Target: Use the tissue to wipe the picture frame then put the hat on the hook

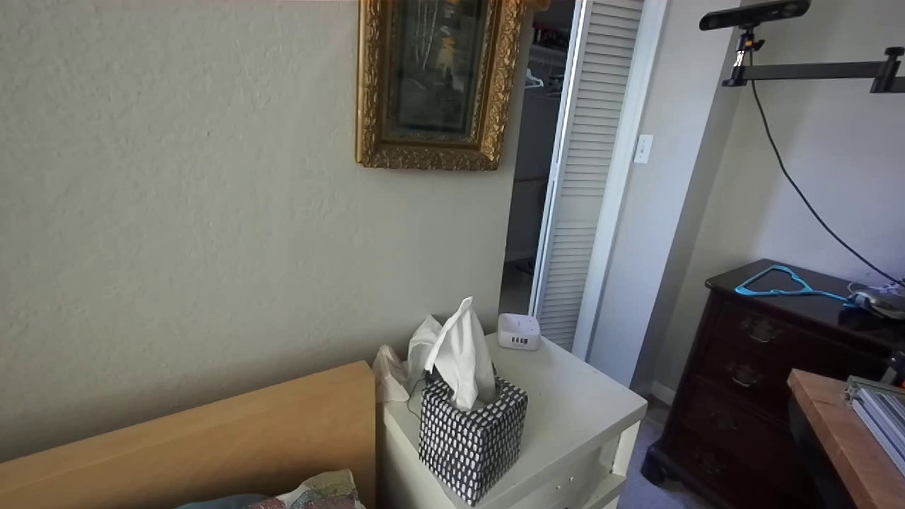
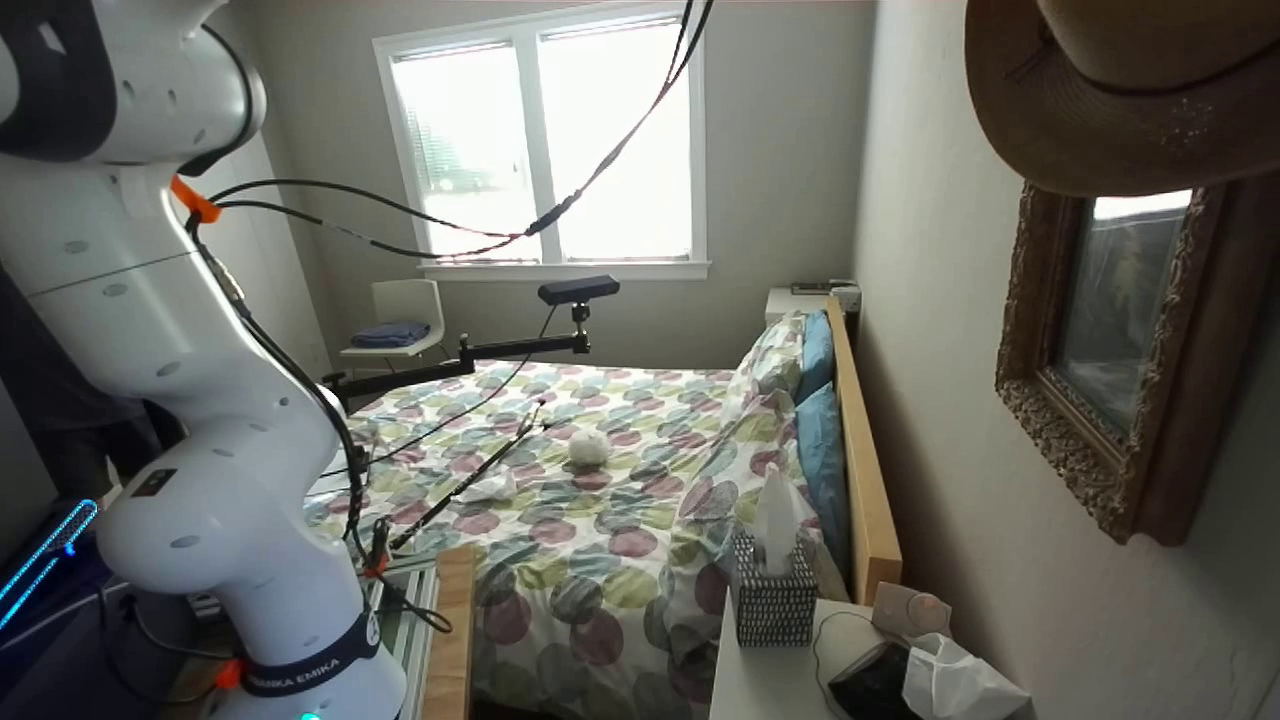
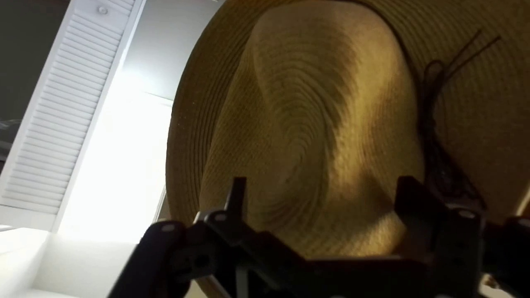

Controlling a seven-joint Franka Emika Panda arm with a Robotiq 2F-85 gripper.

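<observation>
Hat [image 3: 327, 116] fills wrist-view centre, your gripper [image 3: 322, 180] spread wide. You're likely hanging it: check the unseen hook holds, then back away.

The hat [image 3: 306, 103] is matt woven straw, ridged in fine rings and tied with thin cord [image 3: 428, 107]. The frame [image 1: 431, 157] is rough with carving and softly metallic; its pane [image 2: 1120, 310] is smooth and mirrors light like glass. The tissue [image 1: 461, 357] is thin, matt paper. The headboard [image 1: 240, 445] is smooth wood, the wall [image 1: 212, 184] pebbly and matt, the arm [image 2: 180, 330] glossy as hard plastic.
</observation>
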